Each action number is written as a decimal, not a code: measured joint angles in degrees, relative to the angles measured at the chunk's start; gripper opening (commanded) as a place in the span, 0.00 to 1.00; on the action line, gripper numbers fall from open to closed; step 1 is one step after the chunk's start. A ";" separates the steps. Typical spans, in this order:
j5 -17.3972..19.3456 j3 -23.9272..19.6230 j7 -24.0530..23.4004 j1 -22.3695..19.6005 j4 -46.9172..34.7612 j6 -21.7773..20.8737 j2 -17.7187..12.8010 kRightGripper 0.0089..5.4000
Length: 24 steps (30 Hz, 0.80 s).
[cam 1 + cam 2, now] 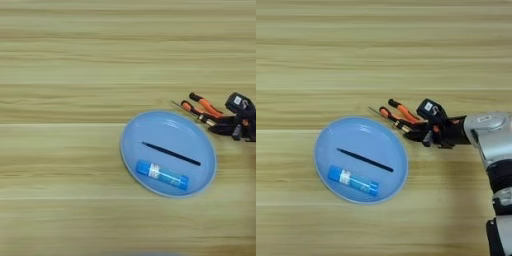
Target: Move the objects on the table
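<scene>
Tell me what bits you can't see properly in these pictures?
- Gripper fingers: dark against the pliers, so open or shut is unclear in both views.
- Arm: cut off by the left eye view's right edge.
- Tube label: too small to read.
- Thin dark stick on the plate: too small to identify.

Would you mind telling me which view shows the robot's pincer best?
The right eye view: the pincer shows whole, with the silver forearm behind it, beside the orange-handled pliers. In the left eye view, the pincer sits at the right edge, the forearm cut off.
</scene>
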 measured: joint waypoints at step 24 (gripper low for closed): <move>-1.29 0.86 -0.09 1.08 1.12 -2.37 0.02 0.45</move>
